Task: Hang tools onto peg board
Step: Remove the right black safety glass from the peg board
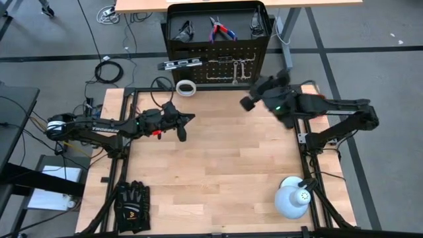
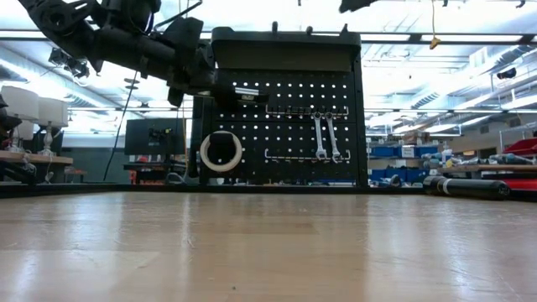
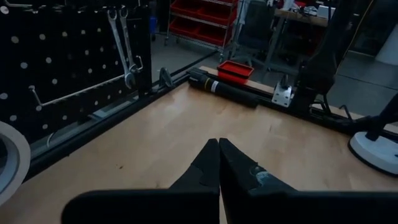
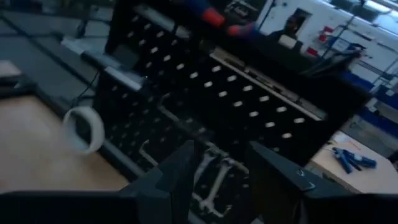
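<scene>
My two wrenches [image 2: 325, 137] hanging upright on the peg board [image 2: 285, 117] at the surface's far edge, level bar [image 1: 180, 64] lying left-right, tape roll [image 2: 221, 151] left, left claw [image 1: 188, 119] closed empty, right claw [image 1: 248, 101] half open, empty, wooden surface [image 1: 218, 165].

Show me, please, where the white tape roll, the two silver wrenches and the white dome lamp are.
white tape roll [image 2: 221, 152]: low view, on its left rim.
two silver wrenches [image 2: 325, 137]: low view, on a shaft.
white dome lamp [image 1: 293, 198]: high view, on the dome.

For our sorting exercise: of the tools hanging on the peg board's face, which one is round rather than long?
The white tape roll, hanging low at the peg board's left; the two silver wrenches and the level bar are long and slim.
</scene>
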`<state>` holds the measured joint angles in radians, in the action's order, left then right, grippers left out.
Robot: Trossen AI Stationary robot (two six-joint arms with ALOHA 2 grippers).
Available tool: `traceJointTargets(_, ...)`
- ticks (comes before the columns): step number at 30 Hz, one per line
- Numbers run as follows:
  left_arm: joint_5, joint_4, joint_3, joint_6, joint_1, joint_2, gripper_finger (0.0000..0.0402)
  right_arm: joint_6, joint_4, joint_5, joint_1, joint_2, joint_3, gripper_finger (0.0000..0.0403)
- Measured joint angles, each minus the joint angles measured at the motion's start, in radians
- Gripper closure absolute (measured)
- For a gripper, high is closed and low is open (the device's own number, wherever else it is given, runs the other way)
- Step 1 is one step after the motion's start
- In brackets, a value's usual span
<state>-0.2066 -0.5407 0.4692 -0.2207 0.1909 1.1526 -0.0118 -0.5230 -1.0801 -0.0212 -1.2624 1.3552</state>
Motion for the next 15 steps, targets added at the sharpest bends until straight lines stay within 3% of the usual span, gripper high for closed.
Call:
traceJointTargets(4,0.0,-0.011,0.0,0.0,0.0,0.0,0.0401,0.116,0.042,-0.007,-0.047,0.047,0.0,0.0244)
traceJointTargets(11,0.0,-0.042,0.0,-0.001,0.0,-0.001,0.0401,0.637,0.209,0.015,-0.137,0.032,0.0,0.0207)
traceJointTargets(15,0.0,-0.04,0.0,-0.001,0.0,-0.001,0.0401,0.819,0.398,0.032,-0.209,0.021,0.0,0.0173)
